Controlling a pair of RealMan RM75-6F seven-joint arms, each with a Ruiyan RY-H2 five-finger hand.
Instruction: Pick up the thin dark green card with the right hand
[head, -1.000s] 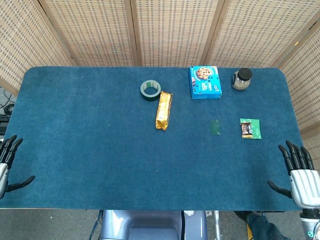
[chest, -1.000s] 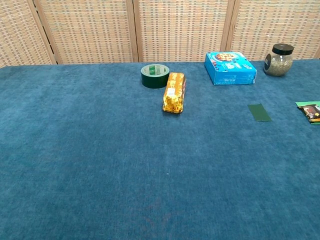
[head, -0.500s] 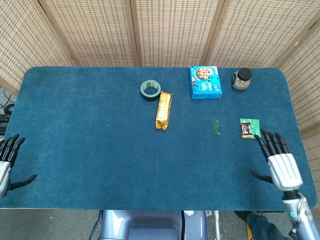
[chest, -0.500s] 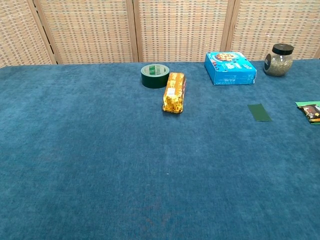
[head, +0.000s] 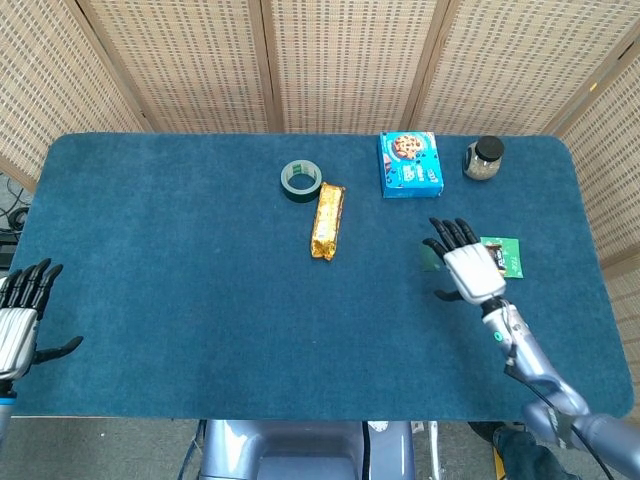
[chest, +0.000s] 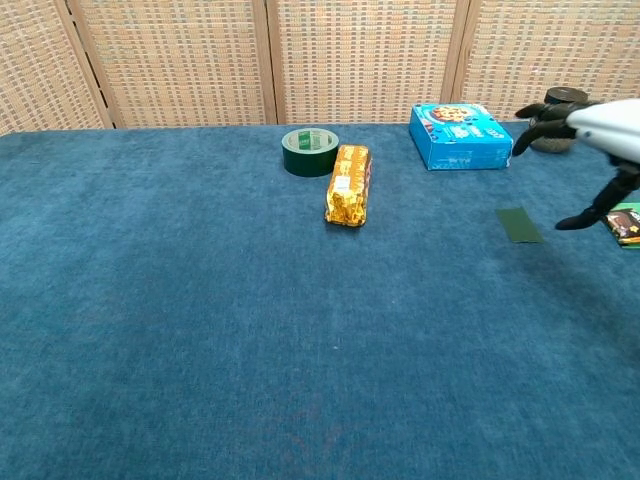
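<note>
Blue felt-like table cover fills frame, woven rattan screens across top. No readable writing anywhere. Blue cookie box upper right, rectangular, cookie picture on lid. Gold foil snack pack centre, crinkled. Dark green tape roll just upper left of it. Small glass jar, black lid, far upper right. Green snack packet right. Thin dark green card flat, right of centre. Your right hand moved in from lower right edge, now over card, fingers spread wide, holding nothing. Left hand lower left edge, fingers apart, empty.
</note>
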